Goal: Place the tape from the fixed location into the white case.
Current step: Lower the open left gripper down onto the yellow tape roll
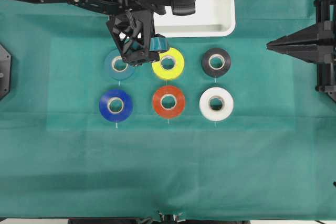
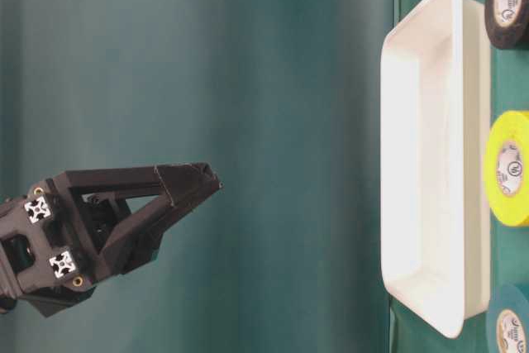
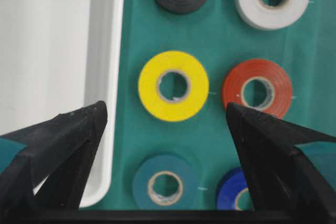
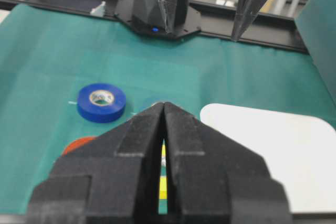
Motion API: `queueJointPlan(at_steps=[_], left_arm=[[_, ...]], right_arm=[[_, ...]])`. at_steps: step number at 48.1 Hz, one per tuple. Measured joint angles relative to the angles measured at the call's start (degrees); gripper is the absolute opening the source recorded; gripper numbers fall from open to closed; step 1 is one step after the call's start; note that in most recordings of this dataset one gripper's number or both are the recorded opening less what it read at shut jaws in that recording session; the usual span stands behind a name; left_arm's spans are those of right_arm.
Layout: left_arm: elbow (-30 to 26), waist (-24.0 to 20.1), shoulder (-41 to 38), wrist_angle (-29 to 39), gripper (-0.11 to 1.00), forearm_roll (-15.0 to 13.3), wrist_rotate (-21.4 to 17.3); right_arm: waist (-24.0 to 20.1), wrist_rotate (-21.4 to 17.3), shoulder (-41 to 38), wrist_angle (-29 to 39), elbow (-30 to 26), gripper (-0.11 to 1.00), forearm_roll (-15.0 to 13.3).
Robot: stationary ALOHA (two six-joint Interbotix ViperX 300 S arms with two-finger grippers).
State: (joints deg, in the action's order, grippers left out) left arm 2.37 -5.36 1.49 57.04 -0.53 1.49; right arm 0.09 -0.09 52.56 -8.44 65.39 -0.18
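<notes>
The yellow tape (image 1: 169,65) lies flat on the green cloth, middle of the back row, just in front of the white case (image 1: 223,9). My left gripper (image 1: 144,51) hovers above the cloth between the teal roll and the tape, open and empty. In the left wrist view the tape (image 3: 173,85) sits ahead between the spread fingers (image 3: 79,129), with the gripper (image 3: 165,107) wide open and the case (image 3: 52,51) at left. My right gripper (image 1: 270,45) is shut and empty at the right, far from the tape; it shows shut in its wrist view (image 4: 164,104).
Other rolls lie on the cloth: teal (image 1: 119,64), black (image 1: 216,62), blue (image 1: 115,105), orange-red (image 1: 168,102), white (image 1: 216,103). The left arm's body covers the case's left part. The case (image 2: 430,163) holds nothing in the table-level view.
</notes>
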Motion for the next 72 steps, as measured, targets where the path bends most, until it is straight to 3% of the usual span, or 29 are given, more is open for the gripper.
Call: queueJointPlan(at_steps=[21, 38, 58, 72], left_arm=[[0.0, 0.4, -0.2, -0.4, 0.98, 0.0, 0.6], [-2.4, 0.5, -1.9, -0.4, 0.98, 0.0, 9.3], [-5.0, 0.4, -3.9, 5.3, 0.98, 0.0, 19.2], [-5.7, 1.5, -4.2, 5.5, 0.98, 0.0, 20.5]], right_arm=[[0.0, 0.0, 0.0, 0.1, -0.1, 0.0, 0.0], [0.0, 0.1, 0.0, 0.8, -0.1, 0.0, 0.0], [0.0, 0.0, 0.0, 1.2, -0.1, 0.0, 0.0], [0.0, 0.1, 0.0, 1.6, -0.1, 0.0, 0.0]])
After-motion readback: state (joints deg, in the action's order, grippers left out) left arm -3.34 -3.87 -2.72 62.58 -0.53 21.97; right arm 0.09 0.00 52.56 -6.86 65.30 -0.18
